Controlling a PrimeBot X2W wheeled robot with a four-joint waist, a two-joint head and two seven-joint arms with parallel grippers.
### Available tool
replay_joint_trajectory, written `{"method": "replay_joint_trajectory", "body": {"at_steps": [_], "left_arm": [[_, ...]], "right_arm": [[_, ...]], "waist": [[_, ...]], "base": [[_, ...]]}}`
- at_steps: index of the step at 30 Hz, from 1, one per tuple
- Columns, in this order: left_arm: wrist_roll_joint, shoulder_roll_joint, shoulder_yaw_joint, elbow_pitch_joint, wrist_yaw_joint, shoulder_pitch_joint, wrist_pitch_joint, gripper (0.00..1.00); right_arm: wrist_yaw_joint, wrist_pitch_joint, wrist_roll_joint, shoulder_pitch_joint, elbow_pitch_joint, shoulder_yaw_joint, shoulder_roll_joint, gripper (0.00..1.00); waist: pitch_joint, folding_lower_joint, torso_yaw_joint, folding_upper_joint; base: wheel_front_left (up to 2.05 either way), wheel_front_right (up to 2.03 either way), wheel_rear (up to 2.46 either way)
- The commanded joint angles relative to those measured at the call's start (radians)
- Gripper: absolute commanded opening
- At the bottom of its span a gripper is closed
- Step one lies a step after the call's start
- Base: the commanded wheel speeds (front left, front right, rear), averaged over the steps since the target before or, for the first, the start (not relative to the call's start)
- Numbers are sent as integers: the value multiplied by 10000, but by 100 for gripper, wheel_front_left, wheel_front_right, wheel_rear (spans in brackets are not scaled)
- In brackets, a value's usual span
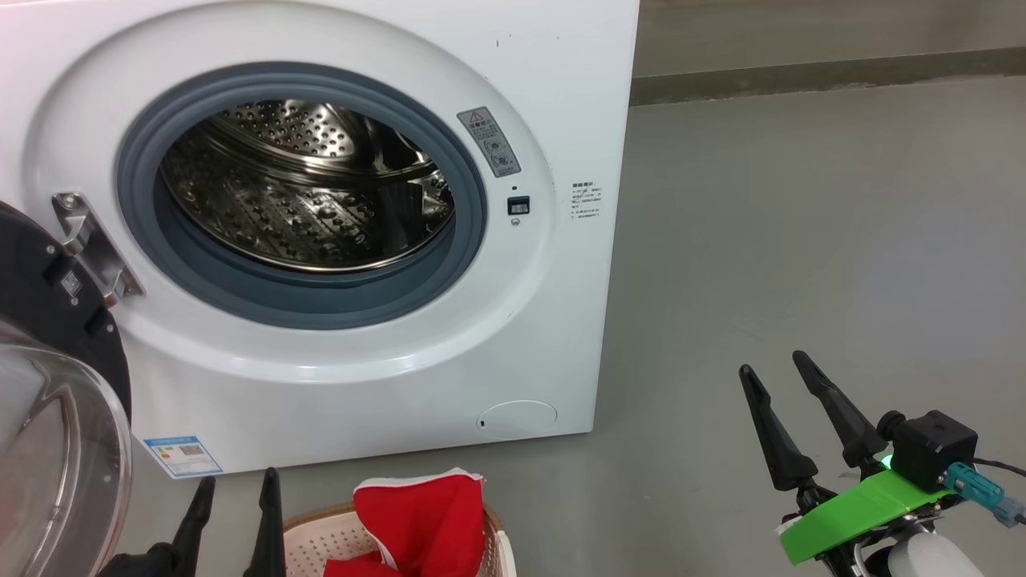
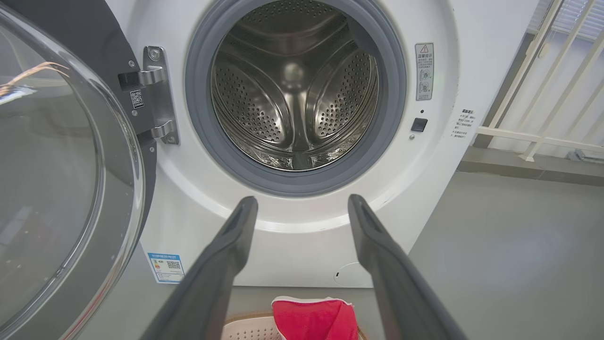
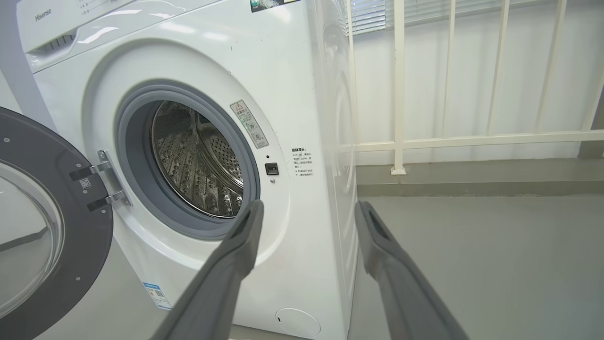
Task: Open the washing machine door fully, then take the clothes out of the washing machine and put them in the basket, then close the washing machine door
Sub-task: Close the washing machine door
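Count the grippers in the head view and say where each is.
2. The left gripper is at the lower left beside the basket; the right gripper is at the lower right over the floor. Both have open jaws.

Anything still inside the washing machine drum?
The drum looks bare: perforated steel and paddles, no red fabric. Its near bottom, behind the grey gasket, is hidden. Red clothes lie in the basket.

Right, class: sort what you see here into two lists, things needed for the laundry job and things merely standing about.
Job: washing machine, washing machine door, clothes, basket.
Standing about: white railing, window blinds.
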Motion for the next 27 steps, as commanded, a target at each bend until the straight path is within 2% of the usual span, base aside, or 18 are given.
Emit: {"method": "replay_joint_trajectory", "body": {"at_steps": [1, 12, 27], "left_arm": [[-42, 164, 421, -173, -64, -538, -147, 100], [-124, 178, 419, -107, -40, -566, -194, 100], [-147, 207, 357, -8, 32, -575, -242, 100]], "right_arm": [[-7, -63, 30, -83, -203, 200, -149, 100], [-7, -63, 64, -97, -172, 226, -158, 100], [-7, -63, 59, -58, -169, 214, -148, 100]], "waist": [[-2, 0, -6, 0], [3, 0, -54, 0], [-48, 0, -27, 0]], "base": [[0, 0, 0], [-29, 29, 1], [-135, 134, 0]]}}
